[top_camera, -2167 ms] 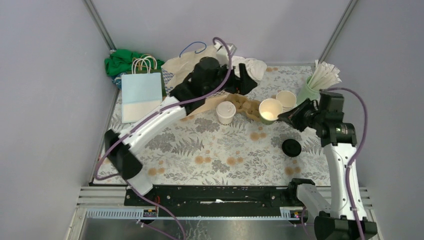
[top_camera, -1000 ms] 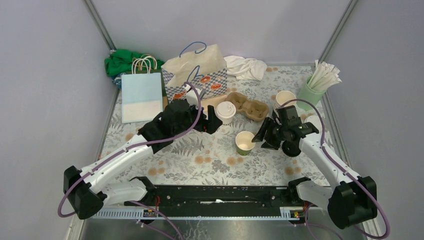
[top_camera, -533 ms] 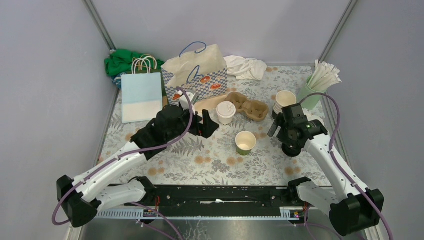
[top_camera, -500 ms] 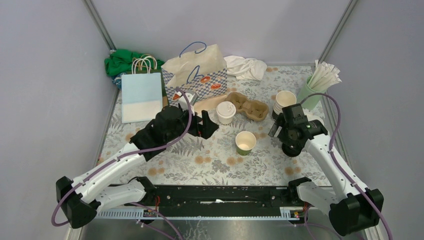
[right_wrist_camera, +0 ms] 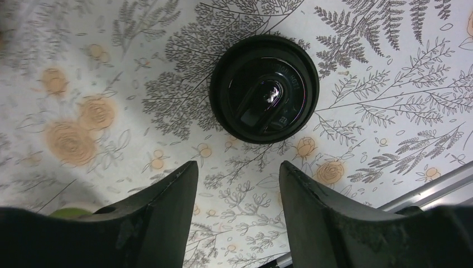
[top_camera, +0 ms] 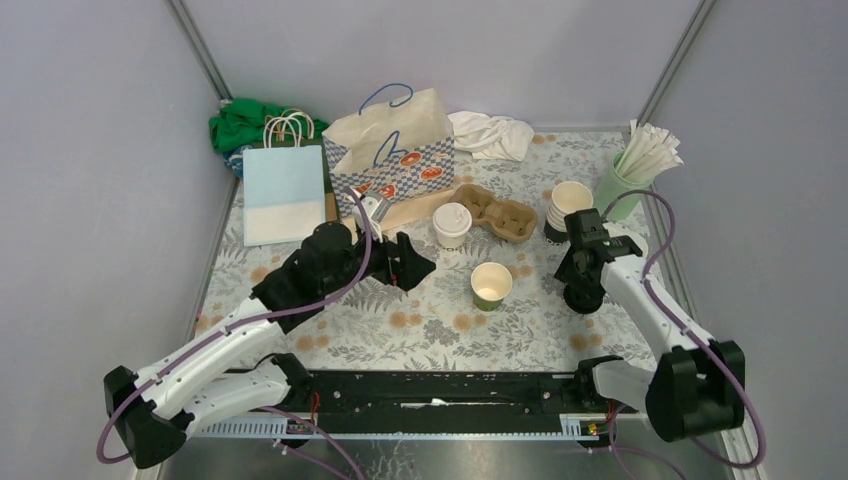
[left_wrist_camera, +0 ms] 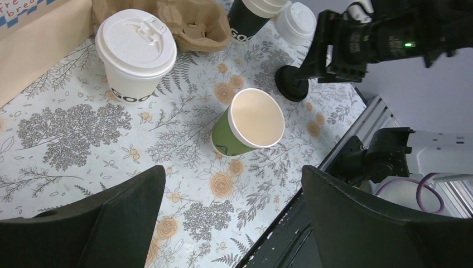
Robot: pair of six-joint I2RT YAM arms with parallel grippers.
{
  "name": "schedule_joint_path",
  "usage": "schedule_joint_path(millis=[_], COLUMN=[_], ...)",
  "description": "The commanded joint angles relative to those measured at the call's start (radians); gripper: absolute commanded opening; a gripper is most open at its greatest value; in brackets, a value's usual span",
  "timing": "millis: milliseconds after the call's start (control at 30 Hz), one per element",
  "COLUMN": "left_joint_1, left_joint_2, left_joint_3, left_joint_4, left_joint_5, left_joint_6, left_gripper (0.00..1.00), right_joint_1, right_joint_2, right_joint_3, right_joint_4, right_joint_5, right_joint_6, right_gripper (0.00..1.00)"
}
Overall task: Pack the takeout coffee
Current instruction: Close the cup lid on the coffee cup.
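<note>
The left arm [top_camera: 220, 340] is stretching forward and inward from its base, and the left gripper [top_camera: 415, 265] is holding its fingers [left_wrist_camera: 111, 223] spread wide with nothing between them. The right arm [top_camera: 660, 310] is bending at the elbow, its wrist tipping downward. The right gripper [top_camera: 575, 268] is hanging with its fingers [right_wrist_camera: 156, 223] parted, gripping nothing.

1. The open cup [left_wrist_camera: 248, 123] was green outside and cream inside.
2. The lidded cup [left_wrist_camera: 129, 84] was cream with dark letters, under a white lid [left_wrist_camera: 135, 38].
3. The loose lid [right_wrist_camera: 264, 89] was black.
4. The tablecloth [top_camera: 440, 330] was white with grey ferns and tan flowers.
</note>
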Motion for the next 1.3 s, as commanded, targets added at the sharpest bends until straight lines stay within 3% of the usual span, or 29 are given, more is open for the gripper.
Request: schedule_joint_path(millis=[0,333,833,933,1267], left_joint_1=[-0.002,-0.004,-0.004,-0.004,-0.003], left_joint_2=[-0.026,-0.009,0.027,0.027,0.025], left_joint_3=[0.001,-0.004,0.006,0.003,0.003], left_joint_4=[0.063,0.073,0.079,0.079,0.074], left_joint_5=[0.033,0.045,0.044,0.042,0.039], left_joint_6=[-0.010,-0.012,-0.008,-0.007,-0.006], left_gripper=[0.96,0.97,0.97,0.97,0.98], right_joint_1=[-0.005,-0.006,-0.006,-0.005,-0.003], right_joint_2=[0.097,0.202,0.342,0.350,0.275], right_joint_3=[0.017,0.028,0.057,0.054,0.007], right_joint_4=[0.033,0.117,0.102,0.103,0.123], right_joint_5=[0.067,0.054,0.048,0.019,-0.079], right_joint_6=[-0.023,-0.130,-0.103,-0.094,-0.054], right_gripper=[0.62,0.49,0.48,0.38,0.21])
